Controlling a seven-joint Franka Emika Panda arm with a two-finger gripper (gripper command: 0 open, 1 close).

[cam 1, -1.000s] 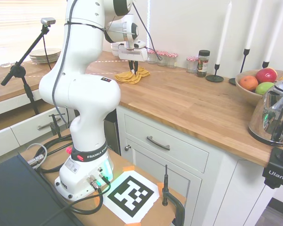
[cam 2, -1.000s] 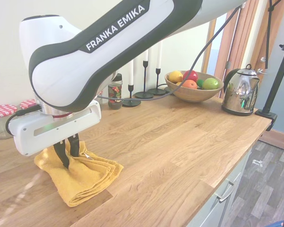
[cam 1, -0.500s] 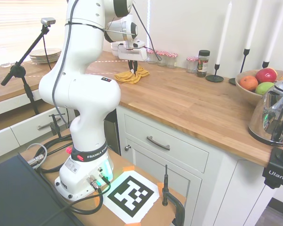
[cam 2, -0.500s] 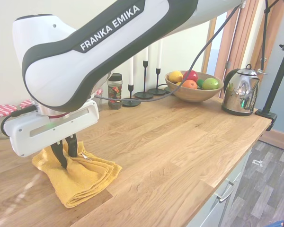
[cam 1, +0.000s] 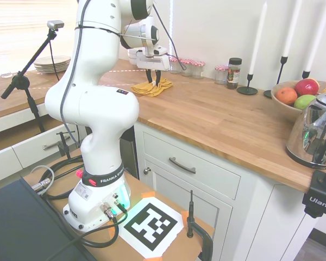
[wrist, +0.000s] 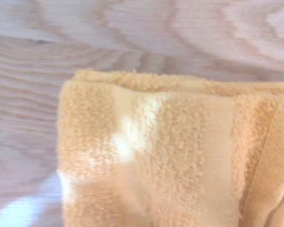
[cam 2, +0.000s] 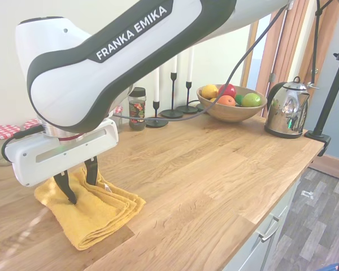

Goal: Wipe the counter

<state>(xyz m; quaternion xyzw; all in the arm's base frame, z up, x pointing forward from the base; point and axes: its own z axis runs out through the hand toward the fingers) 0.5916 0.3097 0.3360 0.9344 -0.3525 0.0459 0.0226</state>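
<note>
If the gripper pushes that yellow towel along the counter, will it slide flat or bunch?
The yellow towel looks soft, folded in loose layers, so it will probably bunch. The open gripper straddles it, unclamped, so the smooth wooden counter may let it slip.

White cabinets point(cam 1: 191, 173) with metal handles, pale wall point(cam 1: 217, 27), bright blinded window point(cam 1: 22, 27), grey wood-plank floor point(cam 2: 305, 220)
</note>
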